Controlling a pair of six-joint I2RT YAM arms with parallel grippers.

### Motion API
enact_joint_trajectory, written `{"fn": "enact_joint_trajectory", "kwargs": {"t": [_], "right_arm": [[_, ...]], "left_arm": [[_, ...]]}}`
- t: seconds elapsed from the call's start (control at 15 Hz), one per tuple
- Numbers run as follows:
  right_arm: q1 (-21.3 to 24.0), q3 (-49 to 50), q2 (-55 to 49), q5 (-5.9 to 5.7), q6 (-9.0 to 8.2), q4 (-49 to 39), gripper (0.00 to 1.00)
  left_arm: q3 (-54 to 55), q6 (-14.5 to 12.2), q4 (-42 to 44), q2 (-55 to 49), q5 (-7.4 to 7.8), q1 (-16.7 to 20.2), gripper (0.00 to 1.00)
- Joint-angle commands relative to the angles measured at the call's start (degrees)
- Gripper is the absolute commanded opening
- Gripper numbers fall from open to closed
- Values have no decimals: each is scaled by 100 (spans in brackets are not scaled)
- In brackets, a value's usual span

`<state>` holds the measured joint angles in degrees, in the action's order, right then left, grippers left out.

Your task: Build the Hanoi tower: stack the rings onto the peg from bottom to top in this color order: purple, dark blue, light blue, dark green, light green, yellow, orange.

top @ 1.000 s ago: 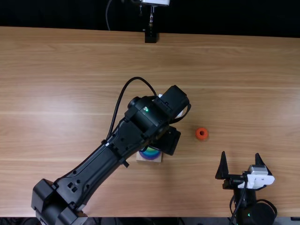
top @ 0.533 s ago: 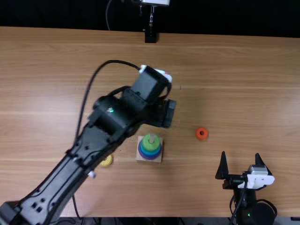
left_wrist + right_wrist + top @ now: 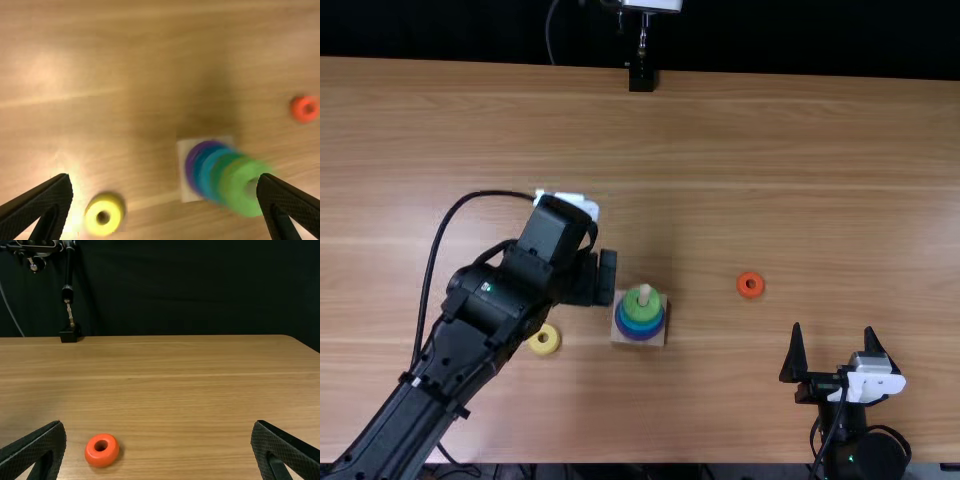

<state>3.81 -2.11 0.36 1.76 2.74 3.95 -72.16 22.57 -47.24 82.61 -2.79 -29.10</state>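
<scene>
round yellow plastic ring (image 3: 551,346) lies to the near left of the black left gripper (image 3: 165,177), the closer tool; fingers spread.

I note: table (image 3: 840,200), smooth wood; orange ring (image 3: 742,287), ahead and left of right gripper (image 3: 834,328), smooth, plastic-looking.

L arm (image 3: 470,340) slants up & R from top view's btm-L corner, L gripper (image 3: 593,278) aimed down, fingers wide apart. R arm (image 3: 865,455) sits low, btm-R; R gripper (image 3: 833,327) pts fwd, fingers spread.
</scene>
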Motion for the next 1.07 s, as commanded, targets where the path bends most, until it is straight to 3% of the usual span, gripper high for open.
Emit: {"fn": "enact_joint_trajectory", "kwargs": {"t": [0.0, 0.13, 0.2, 0.4, 0.6, 1.0], "right_arm": [[23, 88, -36, 3, 10, 2, 100], [23, 88, -36, 3, 10, 2, 100], [23, 88, -36, 3, 10, 2, 100], [23, 88, -36, 3, 10, 2, 100], [23, 88, -36, 3, 10, 2, 100], [23, 88, -36, 3, 10, 2, 100]], "left_arm": [[405, -622, 31, -184, -80, 71, 100], [976, -1413, 31, -184, -639, 98, 100], [1204, -1561, 42, -184, -649, 133, 100], [2057, -1550, 727, -184, -597, 274, 100], [2233, -1561, 1402, -78, -555, 247, 100], [2347, -1550, 1402, 660, -533, 265, 100]]}}
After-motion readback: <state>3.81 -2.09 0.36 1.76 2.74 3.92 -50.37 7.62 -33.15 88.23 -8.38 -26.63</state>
